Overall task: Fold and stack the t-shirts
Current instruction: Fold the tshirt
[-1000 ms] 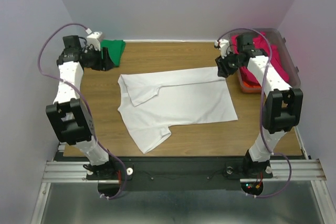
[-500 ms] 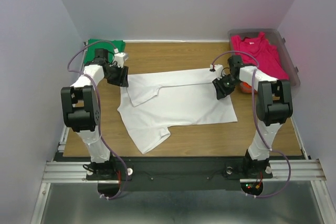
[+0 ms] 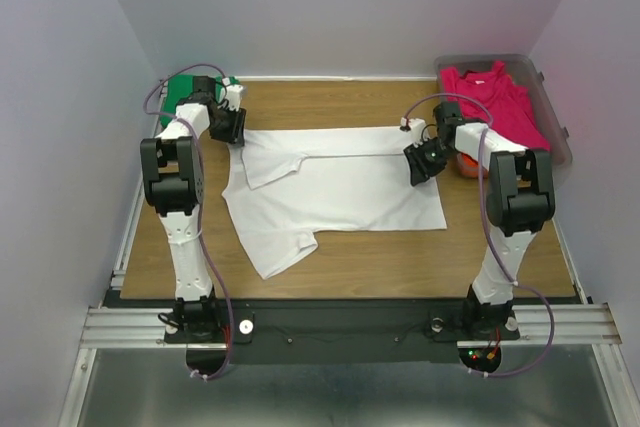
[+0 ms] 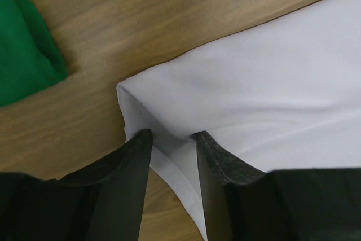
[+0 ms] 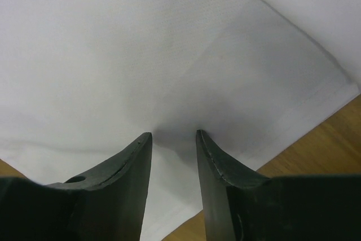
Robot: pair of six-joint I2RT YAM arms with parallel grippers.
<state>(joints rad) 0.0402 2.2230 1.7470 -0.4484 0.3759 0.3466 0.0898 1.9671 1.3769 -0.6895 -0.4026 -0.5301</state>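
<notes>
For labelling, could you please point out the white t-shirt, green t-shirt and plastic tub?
white t-shirt [image 3: 345,192]: top external view, mid body
green t-shirt [image 4: 25,49]: left wrist view, flat cloth
plastic tub [image 3: 545,105]: top external view, right rim

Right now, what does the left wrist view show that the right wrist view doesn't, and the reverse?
Only the left wrist view: the green t-shirt at upper left, apart from the white t-shirt, whose folded corner lies at the open left gripper. Only the right wrist view: the right gripper, open at the white cloth near its stitched hem. Both: the white t-shirt on the wooden table.
</notes>
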